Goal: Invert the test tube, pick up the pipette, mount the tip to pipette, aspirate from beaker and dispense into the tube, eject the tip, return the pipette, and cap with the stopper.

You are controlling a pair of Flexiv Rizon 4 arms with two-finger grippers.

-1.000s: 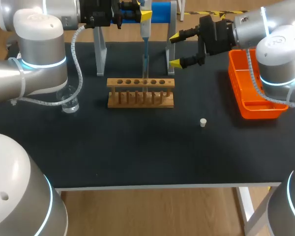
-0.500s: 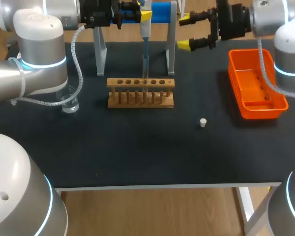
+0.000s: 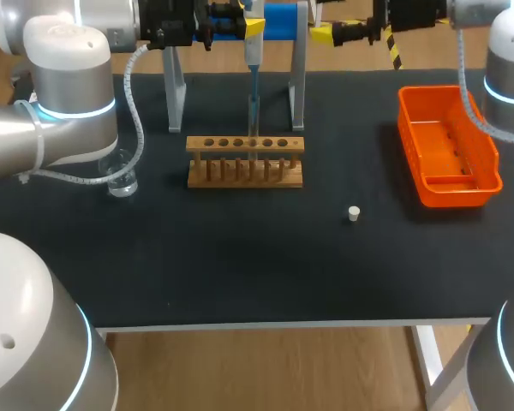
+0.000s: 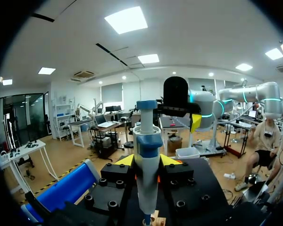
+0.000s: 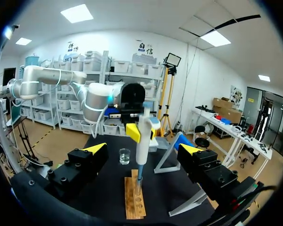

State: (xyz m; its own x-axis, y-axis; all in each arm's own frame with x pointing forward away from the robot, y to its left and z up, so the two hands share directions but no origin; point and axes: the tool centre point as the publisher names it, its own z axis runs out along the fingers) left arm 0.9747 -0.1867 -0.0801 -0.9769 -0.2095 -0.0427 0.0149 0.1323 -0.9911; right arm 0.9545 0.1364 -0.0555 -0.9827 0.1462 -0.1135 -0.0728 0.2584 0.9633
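Over wooden rack (image 3: 244, 164), left gripper (image 4: 146, 162) clamps blue-white plastic pipette (image 3: 252, 58); right gripper (image 5: 142, 149) wide, empty. Best hold it plumb in clear glass tube (image 3: 254, 120)

No legible text or labels

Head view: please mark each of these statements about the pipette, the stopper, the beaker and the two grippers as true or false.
1. The left gripper holds the pipette over the wooden rack. True.
2. The white stopper lies inside the orange bin. False: it lies on the black table, apart from the bin.
3. The fingers of the right gripper are shut on the stopper. False: they are open and empty, up near the table's far edge.
4. The beaker stands on the table beside the rack, on the left arm's side. True.
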